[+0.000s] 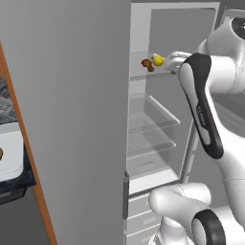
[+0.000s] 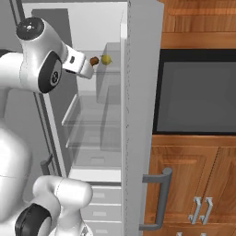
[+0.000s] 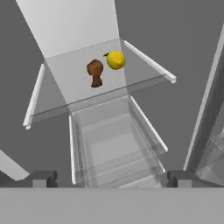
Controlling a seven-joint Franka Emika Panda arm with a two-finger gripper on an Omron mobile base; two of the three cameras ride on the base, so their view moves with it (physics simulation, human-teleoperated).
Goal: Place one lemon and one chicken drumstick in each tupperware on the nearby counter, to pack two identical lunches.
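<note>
Two foods sit on the top glass shelf [image 3: 65, 94] of the open fridge [image 1: 167, 28]: a lemon [image 3: 116, 59] and a drumstick [image 3: 95, 72]. They lie just beside each other near the back of the shelf, the brown drumstick on one side and the yellow lemon on the other; whether they touch is hard to tell. In the left base view the lemon [image 1: 158, 61] is nearer the arm and the drumstick [image 1: 147, 64] is farther in.

The gripper [image 3: 109, 178] is raised to shelf height, in front of the shelf and short of both foods. Its fingers [image 3: 41, 178] stand wide apart with nothing between them. From the hand's own camera, the lemon and drumstick are well ahead, above the gap between the tips. In the right base view the white hand [image 2: 79, 64] points toward the drumstick [image 2: 94, 61] and lemon [image 2: 106, 59], close to them but apart.

Below the top shelf are more clear shelves and a clear drawer [image 3: 113, 144].

Off to the left in the left base view, past the grey fridge side and a wooden edge, a pale tupperware [image 1: 12, 158] rests on the black counter [image 1: 19, 184]. Something brown shows at its left edge, too cropped to identify.

In the right base view, a dark oven [image 2: 198, 94] is set in wooden cabinets [image 2: 193, 179] beside the fridge.
</note>
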